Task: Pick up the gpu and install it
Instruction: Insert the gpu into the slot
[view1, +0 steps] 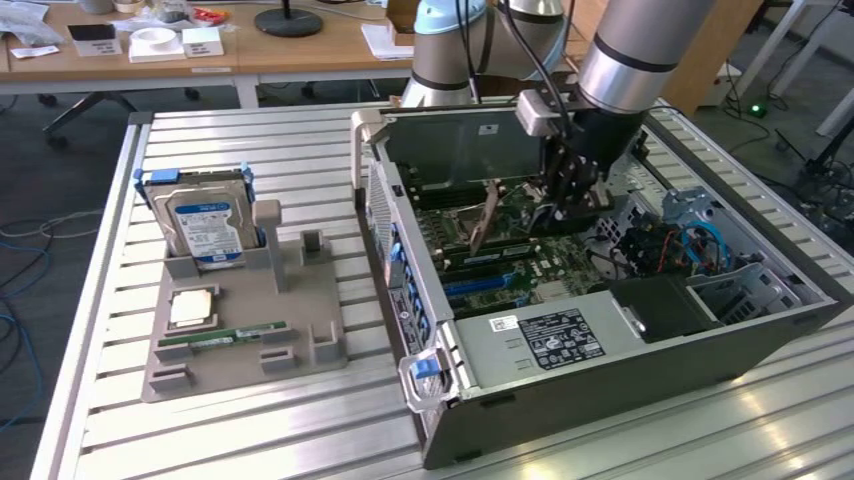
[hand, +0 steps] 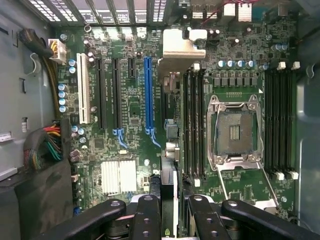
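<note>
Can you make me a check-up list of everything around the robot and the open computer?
Surface: slatted metal table, carrying a grey holder and the open computer case.
Job's things: gpu held edge-on over the motherboard, near the blue slot.
Clutter: hard drive, RAM stick and square chip on the holder.
Gripper: gripper inside the case, shut on the gpu.
Cables: coloured wire bundle and blue cables inside the case.
Surroundings: wooden desks behind; floor cables.

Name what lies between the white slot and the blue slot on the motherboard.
In the wrist view, two long black slots and one shorter black slot lie between the white slot and the blue slot.
</note>
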